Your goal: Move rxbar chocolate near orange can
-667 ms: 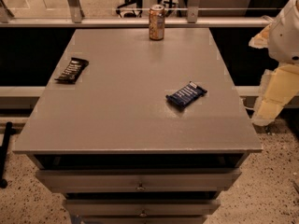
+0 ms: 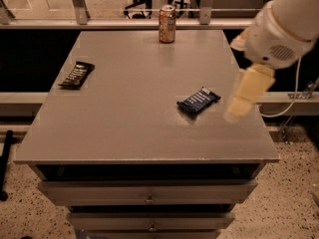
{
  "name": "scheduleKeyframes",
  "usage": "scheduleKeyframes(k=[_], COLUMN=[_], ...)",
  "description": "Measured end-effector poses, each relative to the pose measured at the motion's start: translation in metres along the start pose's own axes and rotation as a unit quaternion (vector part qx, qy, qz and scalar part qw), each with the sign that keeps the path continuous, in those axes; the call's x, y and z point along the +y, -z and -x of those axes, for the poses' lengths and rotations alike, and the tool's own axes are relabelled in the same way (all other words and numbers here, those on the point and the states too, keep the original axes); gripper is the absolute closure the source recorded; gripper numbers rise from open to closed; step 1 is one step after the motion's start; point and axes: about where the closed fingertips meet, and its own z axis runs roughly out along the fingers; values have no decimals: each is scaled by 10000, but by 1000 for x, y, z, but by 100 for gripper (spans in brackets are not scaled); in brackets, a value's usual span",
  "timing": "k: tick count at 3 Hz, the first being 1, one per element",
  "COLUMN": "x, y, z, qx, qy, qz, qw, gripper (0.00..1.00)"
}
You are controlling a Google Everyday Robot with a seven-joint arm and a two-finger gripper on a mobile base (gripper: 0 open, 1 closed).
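Gripper [image 2: 238,108] hovers at right, beside blue bar [image 2: 198,101]; it's empty; I can't tell if it's open or closed. The rxbar chocolate [image 2: 77,74] lies far left, long axis slanting upper-right.

A single camera looks steeply down from high before the near edge of the surface [image 2: 124,133], facing its far side; the claw [image 2: 237,107] hangs at the right, the whole top spreading left of it

rxbar chocolate [image 2: 76,74]: left | orange can [image 2: 167,24]: back | hand [image 2: 237,110]: right, above table [image 2: 129,118]
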Motion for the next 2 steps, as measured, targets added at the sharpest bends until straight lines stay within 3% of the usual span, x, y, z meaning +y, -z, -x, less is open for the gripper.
scheduleKeyframes(k=[1,2], x=[-14,-14], y=[-36,-36], z=[57,57], qx=[-590,-590], qy=[31,31], qz=[133,133], qw=[9982,9982], gripper=[0,0])
